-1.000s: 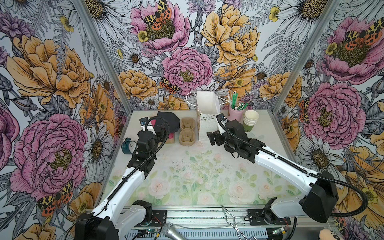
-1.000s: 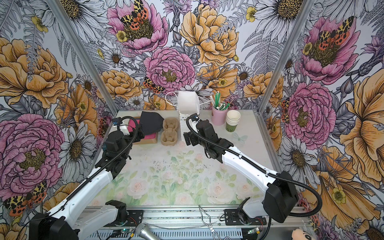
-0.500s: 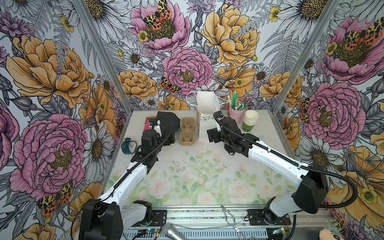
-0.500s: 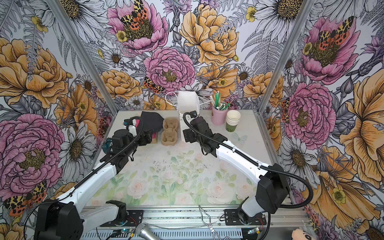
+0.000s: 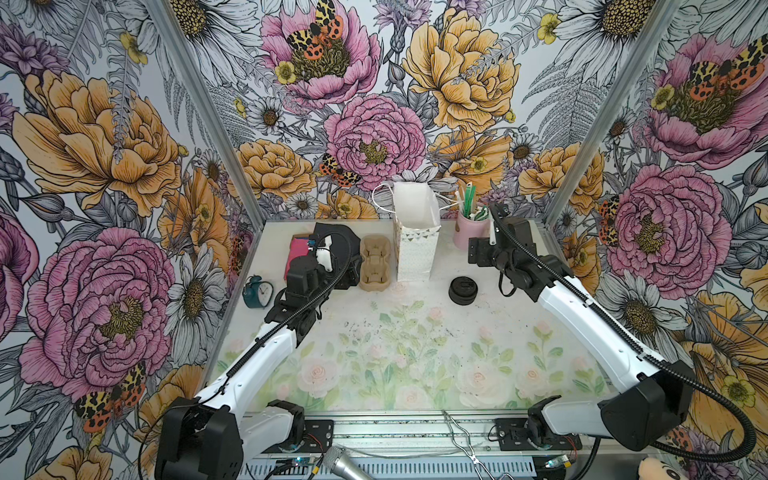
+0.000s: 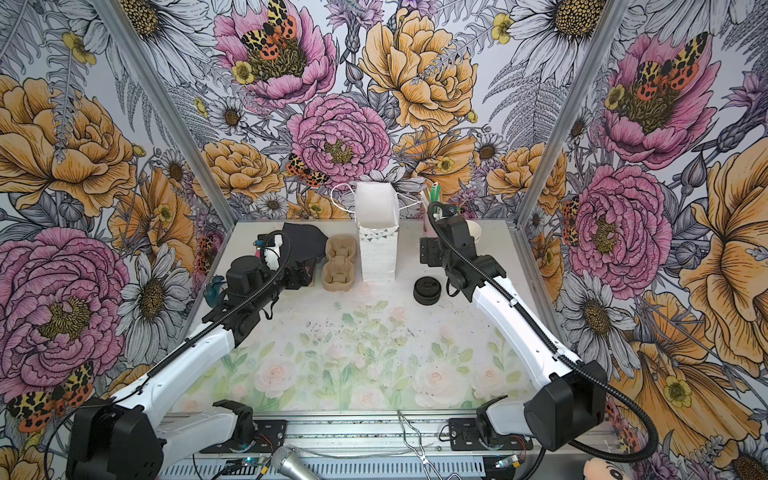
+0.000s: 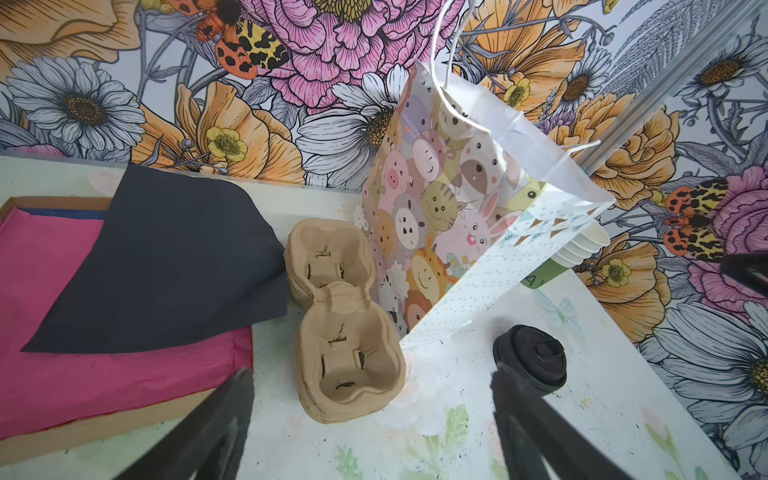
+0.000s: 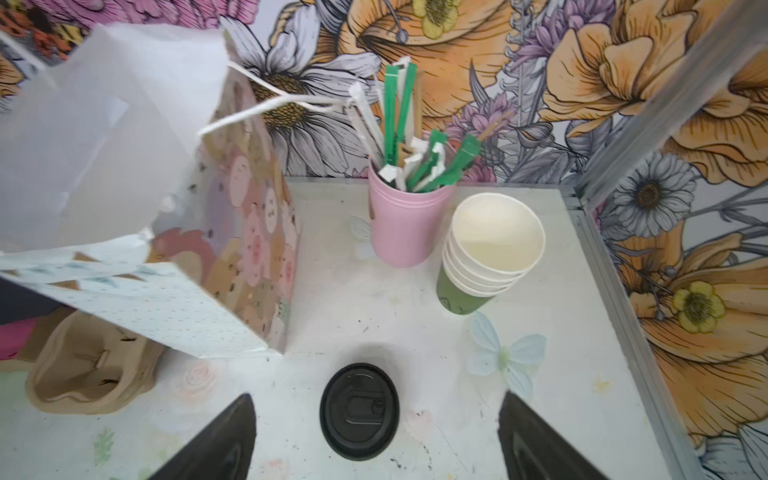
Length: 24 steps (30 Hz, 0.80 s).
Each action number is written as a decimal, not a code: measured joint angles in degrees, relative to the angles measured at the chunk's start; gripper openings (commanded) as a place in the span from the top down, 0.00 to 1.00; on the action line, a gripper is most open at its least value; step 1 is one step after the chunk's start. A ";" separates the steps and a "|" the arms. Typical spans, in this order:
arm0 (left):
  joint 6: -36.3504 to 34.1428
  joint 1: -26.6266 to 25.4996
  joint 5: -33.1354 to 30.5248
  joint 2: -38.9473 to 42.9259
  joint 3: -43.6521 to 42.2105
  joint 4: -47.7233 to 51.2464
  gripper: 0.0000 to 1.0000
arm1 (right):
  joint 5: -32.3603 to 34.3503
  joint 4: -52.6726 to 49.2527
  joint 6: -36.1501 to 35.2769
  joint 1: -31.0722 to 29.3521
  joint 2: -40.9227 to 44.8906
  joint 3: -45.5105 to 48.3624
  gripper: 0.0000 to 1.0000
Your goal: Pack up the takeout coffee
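The takeout coffee things are in view. My left gripper (image 5: 347, 272) (image 7: 374, 419) is open and empty, high over the table just in front of the tan pulp cup carrier (image 5: 375, 264) (image 7: 347, 357). My right gripper (image 5: 478, 251) (image 8: 380, 432) also stands open and holds nothing. It hangs above a small stack of loose black lids (image 5: 463, 291) (image 8: 359, 409), which lies between its fingers' lines without touching them. The white animal-print paper bag (image 5: 415, 245) (image 8: 174, 270) stands upright with its mouth open, between the carrier and the lids.
A pink holder (image 8: 405, 224) of green and white sticks and a stack of lidless green-bottomed cups (image 8: 486, 257) stand at the back right. A black sheet (image 7: 166, 257) lies over pink paper (image 7: 104, 374) in a flat box at the back left. A teal clock (image 5: 257, 291) sits by the left wall.
My right arm has swung right, away from the bag's front, and the black lids now show. My left gripper has moved toward the cup carrier. Both grippers stay open.
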<state>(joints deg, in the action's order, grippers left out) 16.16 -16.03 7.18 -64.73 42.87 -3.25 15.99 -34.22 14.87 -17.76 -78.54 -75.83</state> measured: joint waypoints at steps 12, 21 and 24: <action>-0.02 -2.49 0.00 -0.02 0.00 0.00 0.10 | -7.02 -5.51 -2.62 18.71 -20.70 -20.24 0.30; -0.02 -3.28 0.00 -0.02 0.00 0.00 0.10 | -12.50 -10.64 -2.91 22.80 -34.36 -33.16 0.48; -0.02 -3.52 0.00 -0.07 0.00 0.00 0.10 | -13.64 -12.11 -3.10 23.21 -36.89 -35.80 0.53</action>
<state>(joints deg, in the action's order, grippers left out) 16.14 -19.55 7.18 -64.79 42.87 -3.25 2.35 -46.33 11.77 5.45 -115.44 -111.63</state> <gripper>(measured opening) 0.904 0.497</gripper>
